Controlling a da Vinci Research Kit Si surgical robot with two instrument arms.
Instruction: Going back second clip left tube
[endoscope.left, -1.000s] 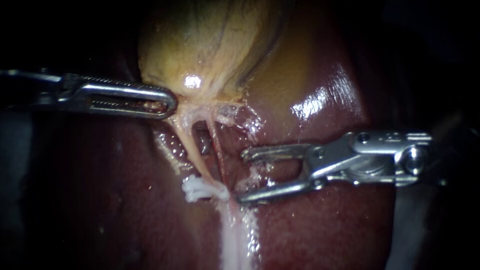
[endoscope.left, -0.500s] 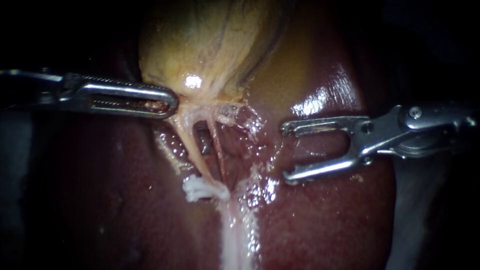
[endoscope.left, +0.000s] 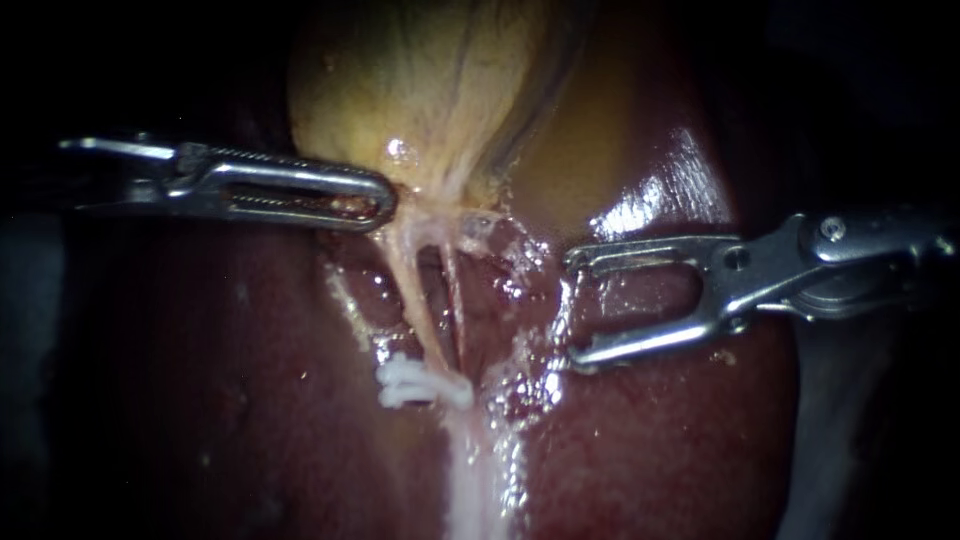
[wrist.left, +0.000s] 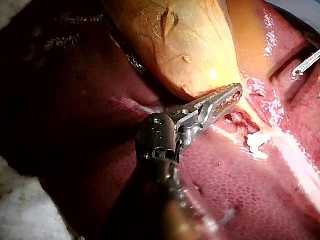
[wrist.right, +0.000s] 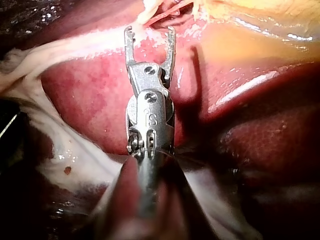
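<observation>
Right instrument (endoscope.left: 572, 310): jaws open, empty, tips toward the tubes.
Left instrument (endoscope.left: 375, 200): jaws clamped on gallbladder (endoscope.left: 440, 90) neck.
Left tube (endoscope.left: 405, 290): runs downward from gallbladder.
White clip (endoscope.left: 412, 385): crosswise on the tube's lower end, below-left of right jaws, apart.

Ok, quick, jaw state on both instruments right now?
Left instrument: jaws shut on the gallbladder, at its lower end.
Right instrument: jaws open, holding nothing.

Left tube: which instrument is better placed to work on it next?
Right, probably. The right instrument has open, empty jaws facing the left tube above the clip. The left instrument is occupied, its jaws shut on the gallbladder at its neck.
</observation>
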